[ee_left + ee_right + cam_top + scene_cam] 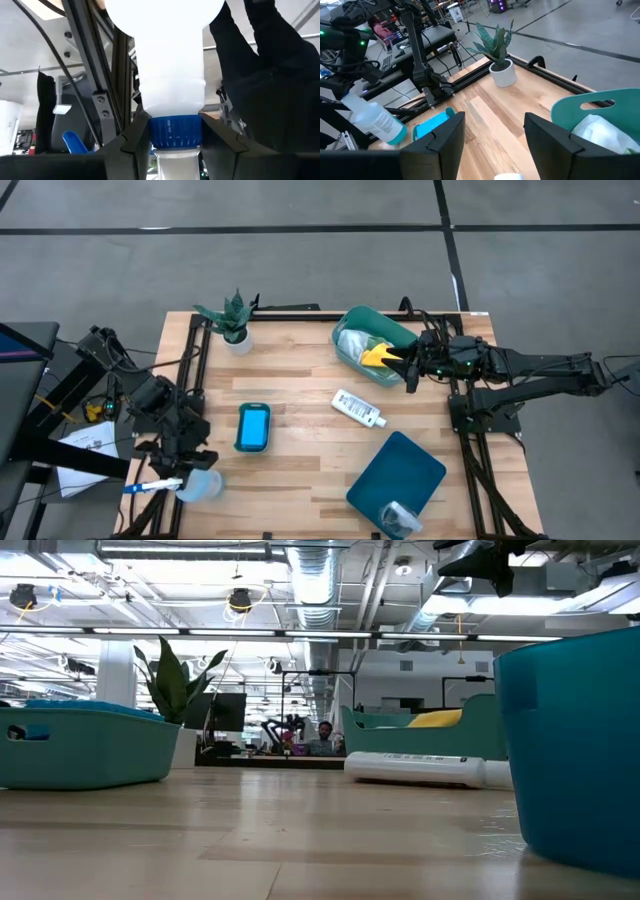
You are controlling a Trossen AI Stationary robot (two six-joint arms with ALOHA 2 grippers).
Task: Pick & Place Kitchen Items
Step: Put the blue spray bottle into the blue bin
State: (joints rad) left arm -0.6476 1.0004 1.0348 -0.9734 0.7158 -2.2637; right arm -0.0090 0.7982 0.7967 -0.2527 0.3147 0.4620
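Left gripper [178,476] sits at the table's near-left corner, clamped on the blue collar of the spray bottle [198,484]; in the left wrist view the fingers [131,140] pinch the neck of the bottle [170,75] from both sides. Bottle is lifted, tilted, its pale body over the table edge.

Right gripper [408,367] hangs over the near rim of the teal tub [352,320] at the far right, fingers [447,132] about half open, holding nothing. Tub holds a white cloth [355,343] and a yellow cloth [376,356] just by the gripper.

Small white bottle [358,407] lies flat mid-table, near the tub. Blue sponge [253,426] lies left of centre, well apart from both grippers. Second teal tub [396,473] at the near right, silver cup [398,517] at its near end. Plant [232,317] at the far left.
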